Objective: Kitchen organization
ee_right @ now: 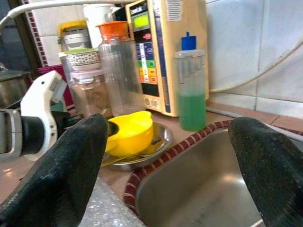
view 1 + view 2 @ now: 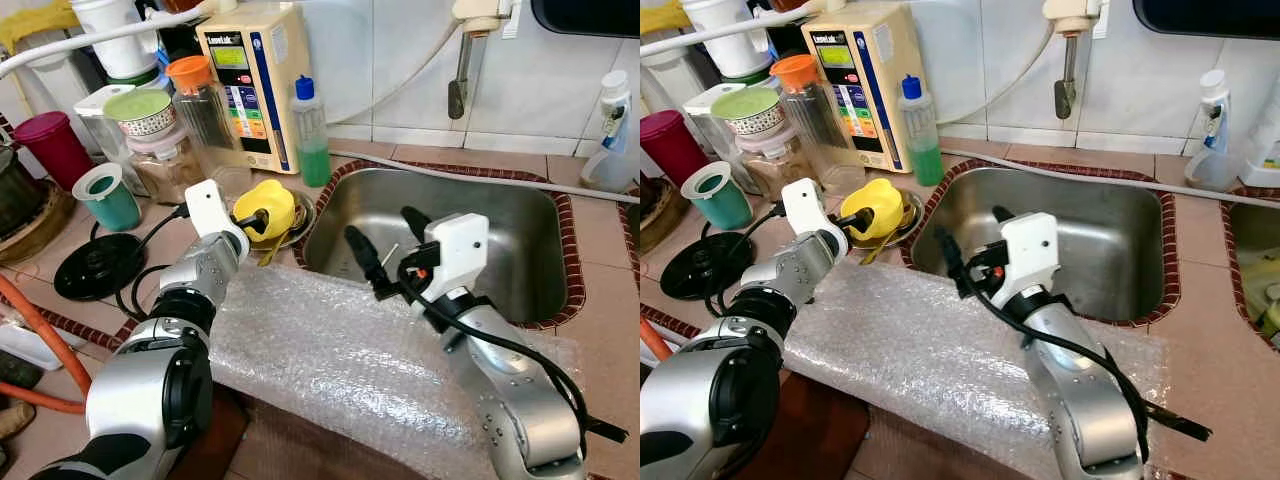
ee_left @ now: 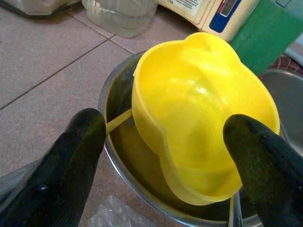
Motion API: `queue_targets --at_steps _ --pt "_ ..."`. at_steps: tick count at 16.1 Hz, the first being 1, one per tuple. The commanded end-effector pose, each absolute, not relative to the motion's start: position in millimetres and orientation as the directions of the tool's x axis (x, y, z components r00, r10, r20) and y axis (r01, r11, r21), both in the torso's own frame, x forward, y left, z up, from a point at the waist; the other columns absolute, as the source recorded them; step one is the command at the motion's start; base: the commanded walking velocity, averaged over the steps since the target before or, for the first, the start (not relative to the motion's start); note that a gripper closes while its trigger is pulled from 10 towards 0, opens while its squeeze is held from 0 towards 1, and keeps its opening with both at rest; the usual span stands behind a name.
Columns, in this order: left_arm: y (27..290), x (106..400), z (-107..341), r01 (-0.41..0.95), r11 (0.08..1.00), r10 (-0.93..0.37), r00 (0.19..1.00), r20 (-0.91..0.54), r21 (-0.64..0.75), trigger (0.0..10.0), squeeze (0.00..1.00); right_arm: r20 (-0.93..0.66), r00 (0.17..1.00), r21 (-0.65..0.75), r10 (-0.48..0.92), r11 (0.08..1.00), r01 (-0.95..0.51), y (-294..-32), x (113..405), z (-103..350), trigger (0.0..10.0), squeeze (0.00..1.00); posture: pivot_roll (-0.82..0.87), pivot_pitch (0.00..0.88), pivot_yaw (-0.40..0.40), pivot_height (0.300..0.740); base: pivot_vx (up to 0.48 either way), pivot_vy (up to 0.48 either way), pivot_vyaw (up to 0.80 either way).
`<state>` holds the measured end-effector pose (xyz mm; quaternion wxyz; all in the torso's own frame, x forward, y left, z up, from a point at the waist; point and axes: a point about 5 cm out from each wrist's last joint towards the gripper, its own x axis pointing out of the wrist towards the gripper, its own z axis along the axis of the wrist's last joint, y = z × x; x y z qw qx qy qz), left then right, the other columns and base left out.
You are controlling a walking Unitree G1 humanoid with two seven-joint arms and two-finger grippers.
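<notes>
Bubble wrap [image 2: 330, 360]: sheet draped over the counter edge nearest the robot, both forearms above it. Risk: an arm drags it and it slides off.
Right gripper [image 2: 392, 252]: over the near rim of the sink [image 2: 510, 215], jaws spread wide, holding nothing.
Left gripper [image 3: 165, 156]: jaws open, one finger over the inside of the yellow bowl [image 2: 265, 208], the other outside its wall, apparently not yet clamped.
Yellow bowl: sits tilted inside a shallow steel dish [image 3: 118, 161] on the counter, just left of the sink; a yellow utensil [image 3: 118, 121] lies under it.
Risk, grip: smooth curved wall, tilted; closing could squeeze it out of the fingers or tip it.
Risk, lift: the steel dish or the utensil may be dragged along, towards the sink.
Behind: green soap bottle [image 2: 311, 135] and clear jar [image 2: 205, 110] stand near; a wide swing could topple them.
</notes>
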<state>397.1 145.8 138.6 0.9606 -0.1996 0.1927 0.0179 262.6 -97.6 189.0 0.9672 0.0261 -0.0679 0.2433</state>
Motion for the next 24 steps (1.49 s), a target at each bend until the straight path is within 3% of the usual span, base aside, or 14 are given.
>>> queue_targets --at_steps 1,3,5,7,16,17,18,24 --pt "152 400 145 -0.113 0.921 -0.036 0.928 -0.371 -0.372 10.0 0.0 0.168 0.852 0.015 0.496 0.863 -0.505 -91 259 196 10.0 0.0 -0.04 0.0 0.187 0.74 0.0 0.0 0.0" --pt "152 399 142 -0.11 0.932 -0.035 0.922 -0.385 -0.347 10.0 0.0 0.161 0.853 0.018 0.497 0.862 -0.506 -91 258 193 10.0 0.0 -0.05 0.0 0.189 0.74 0.0 0.0 0.0" --pt "153 398 140 -0.123 0.937 -0.022 0.913 -0.408 -0.326 4.6 0.0 0.161 0.853 0.021 0.496 0.862 -0.506 -91 258 193 10.0 0.0 -0.05 0.0 0.191 0.74 0.0 0.0 0.0" --pt "157 398 138 -0.14 0.938 -0.008 0.906 -0.424 -0.317 0.0 0.0 0.162 0.853 0.023 0.496 0.862 -0.506 -90 258 193 10.0 0.0 -0.04 0.0 0.193 0.74 0.0 0.0 0.0" --pt "170 399 143 -0.159 0.956 0.042 0.906 -0.421 -0.247 0.0 0.0 0.169 0.855 0.017 0.49 0.866 -0.5 -90 263 193 10.0 0.0 -0.02 0.0 0.192 0.74 0.0 0.0 0.0" --pt "170 401 147 -0.151 0.959 0.042 0.913 -0.407 -0.239 2.4 0.0 0.172 0.857 0.018 0.485 0.869 -0.495 -91 264 193 10.0 0.0 -0.02 0.0 0.194 0.74 0.0 0.0 0.0" --pt "169 402 149 -0.139 0.962 0.035 0.917 -0.398 -0.236 10.0 0.0 0.174 0.861 0.018 0.477 0.873 -0.488 -91 264 193 10.0 0.0 -0.02 0.0 0.194 0.74 0.0 0.0 0.0" --pt "164 404 154 -0.092 0.98 0.02 0.929 -0.371 -0.178 10.0 0.0 0.183 0.877 0.018 0.445 0.89 -0.456 -96 267 195 10.0 0.0 -0.02 0.0 0.191 0.74 0.0 0.0 0.0"
